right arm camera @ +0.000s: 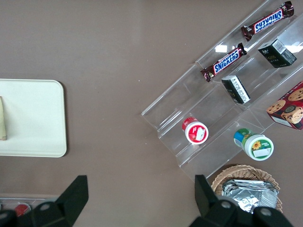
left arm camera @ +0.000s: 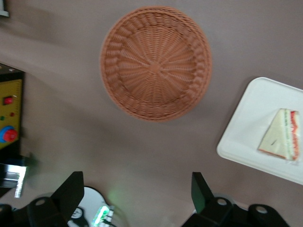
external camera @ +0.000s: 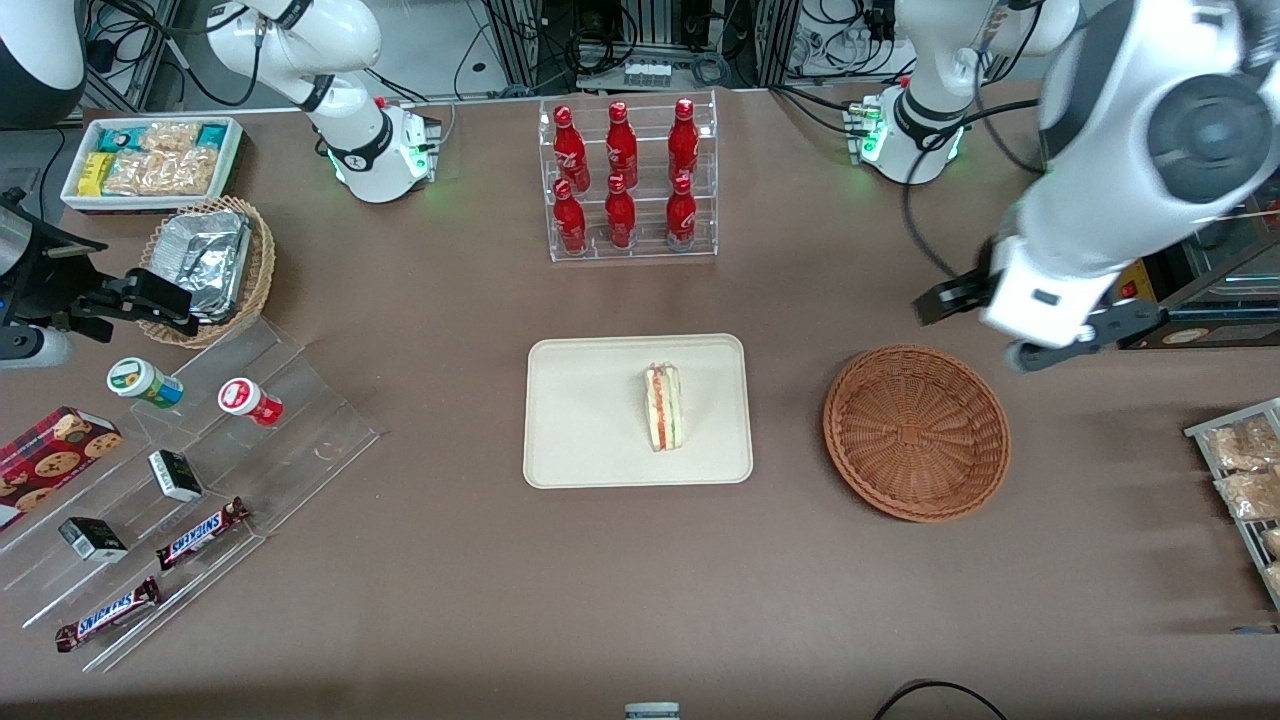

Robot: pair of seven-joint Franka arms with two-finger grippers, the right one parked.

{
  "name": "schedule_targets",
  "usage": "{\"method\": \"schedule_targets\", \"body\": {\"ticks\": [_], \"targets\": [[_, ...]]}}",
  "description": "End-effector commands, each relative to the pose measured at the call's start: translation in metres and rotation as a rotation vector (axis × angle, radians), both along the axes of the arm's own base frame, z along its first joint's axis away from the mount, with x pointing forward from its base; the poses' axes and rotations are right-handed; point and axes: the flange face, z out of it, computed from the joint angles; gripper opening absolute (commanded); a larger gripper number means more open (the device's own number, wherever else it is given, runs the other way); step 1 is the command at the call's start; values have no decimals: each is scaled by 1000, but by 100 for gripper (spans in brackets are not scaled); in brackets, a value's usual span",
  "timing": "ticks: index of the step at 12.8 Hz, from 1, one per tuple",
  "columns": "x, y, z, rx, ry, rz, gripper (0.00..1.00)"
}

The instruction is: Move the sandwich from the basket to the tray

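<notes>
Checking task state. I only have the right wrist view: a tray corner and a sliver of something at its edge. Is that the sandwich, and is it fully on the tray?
Observer: Yes. The sandwich lies wholly on the tray, near its middle.
Operator: Basket?
Observer: The basket holds nothing. It sits beside the tray, toward the working arm's end of the table.
Operator: Hand?
Observer: The hand is open and holds nothing. It is raised above the table, a bit farther from the front camera than the basket.
</notes>
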Motion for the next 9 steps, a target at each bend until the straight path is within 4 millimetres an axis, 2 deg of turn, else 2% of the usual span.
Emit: {"method": "schedule_targets", "body": {"ticks": [1, 5, 7, 9], "targets": [[-10, 48, 15, -17, 10, -40, 100], [-15, 106, 25, -55, 19, -104, 100], [-27, 137, 29, -80, 14, -142, 100], [-33, 144, 36, -101, 1, -189, 100]]}}
